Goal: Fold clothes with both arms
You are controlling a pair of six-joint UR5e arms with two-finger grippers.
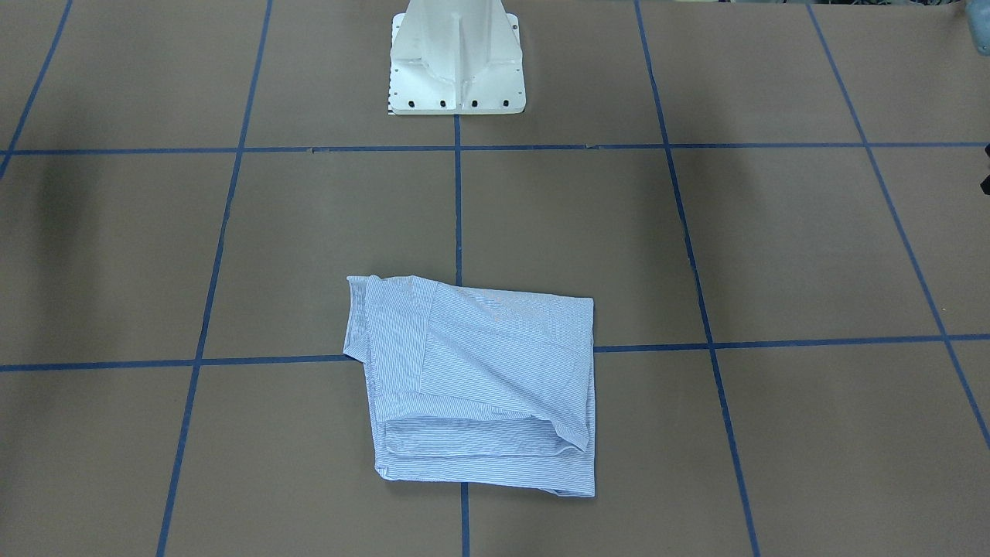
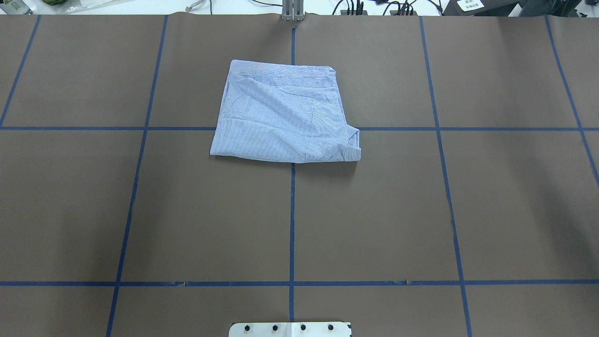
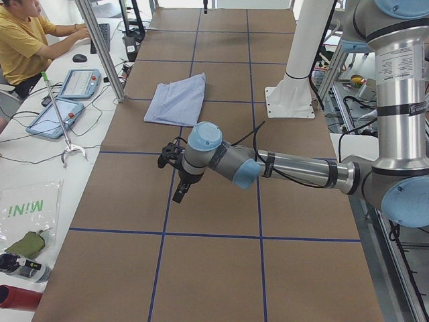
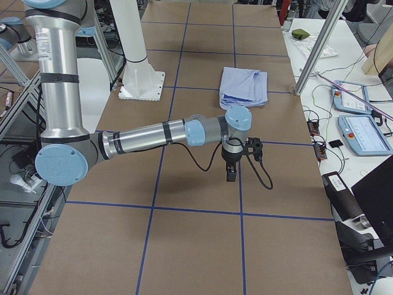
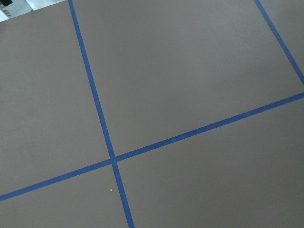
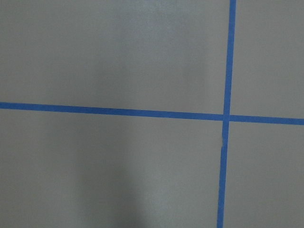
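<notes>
A robot lab: robot arm (image 3: 301, 169) over a tape-gridded table (image 3: 214, 268), control tablets (image 3: 79, 83) and a man (image 3: 23, 40) typing upper left

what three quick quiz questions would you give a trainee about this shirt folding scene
1. True or false: the left gripper or the right gripper is touching the shirt.
2. Pick one. The shirt lies: A, folded flat over a crossing of blue tape lines; B, on the white pedestal; C, spread out with both sleeves open.
3. In a few words: what do the two wrist cameras show?

Key
1. False. Both grippers hang over bare table, apart from the shirt.
2. A.
3. Only brown table and blue tape lines, no shirt.
</notes>
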